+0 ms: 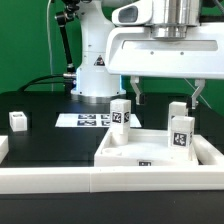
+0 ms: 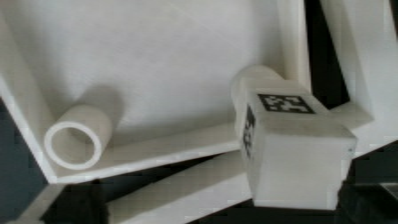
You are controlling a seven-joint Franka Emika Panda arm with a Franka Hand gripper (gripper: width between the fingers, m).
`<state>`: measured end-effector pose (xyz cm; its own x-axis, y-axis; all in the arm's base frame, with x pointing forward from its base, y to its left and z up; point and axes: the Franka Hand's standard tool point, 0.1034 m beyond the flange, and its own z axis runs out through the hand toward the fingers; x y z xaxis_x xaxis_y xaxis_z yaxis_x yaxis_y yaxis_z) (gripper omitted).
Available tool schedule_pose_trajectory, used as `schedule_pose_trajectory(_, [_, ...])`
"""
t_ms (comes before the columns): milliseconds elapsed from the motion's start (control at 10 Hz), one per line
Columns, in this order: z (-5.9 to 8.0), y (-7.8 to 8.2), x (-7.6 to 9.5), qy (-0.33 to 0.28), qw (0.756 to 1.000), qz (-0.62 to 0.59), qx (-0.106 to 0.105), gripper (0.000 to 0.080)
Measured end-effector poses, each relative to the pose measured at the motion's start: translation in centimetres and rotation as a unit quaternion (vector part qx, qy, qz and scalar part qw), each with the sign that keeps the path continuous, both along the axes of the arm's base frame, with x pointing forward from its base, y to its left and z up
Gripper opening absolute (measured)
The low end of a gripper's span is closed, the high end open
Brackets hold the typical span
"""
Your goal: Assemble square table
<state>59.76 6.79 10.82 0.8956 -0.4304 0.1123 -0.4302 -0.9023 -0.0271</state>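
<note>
The square table's white slab lies flat at the front, with a tag on its near edge. Three white tagged legs stand on it, one on the exterior view's left and two on the right. My gripper hangs open just above the slab, its fingers wide apart, with a right leg's top between and just below them. In the wrist view the slab fills the frame, a tagged right leg looms close, and an empty socket shows its round rim. A fourth leg stands loose at the far left.
The marker board lies behind the slab. A long white border rail runs along the front, with another piece at the left edge. The robot's white base and black cables stand at the back.
</note>
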Motion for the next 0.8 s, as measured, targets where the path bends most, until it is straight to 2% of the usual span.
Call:
schedule_pose_trajectory(100, [-0.1, 0.0, -0.1, 0.001, 1.000, 0.009, -0.002, 0.0649])
schedule_pose_trajectory(200, [-0.3, -0.3, -0.3, 0.006, 0.996, 0.085, -0.019, 0.0649])
schedule_pose_trajectory(400, [-0.4, -2.0, -0.8, 0.010, 0.995, 0.103, -0.011, 0.0649])
schedule_pose_trajectory(600, [-0.5, -1.8, -0.8, 0.010, 0.995, 0.100, -0.011, 0.0649])
schedule_pose_trajectory(700, [-0.5, -2.4, -1.1, 0.009, 0.992, 0.128, -0.015, 0.0649])
schedule_pose_trajectory(800, [-0.6, -4.1, -2.1, 0.009, 0.986, 0.163, -0.020, 0.0649])
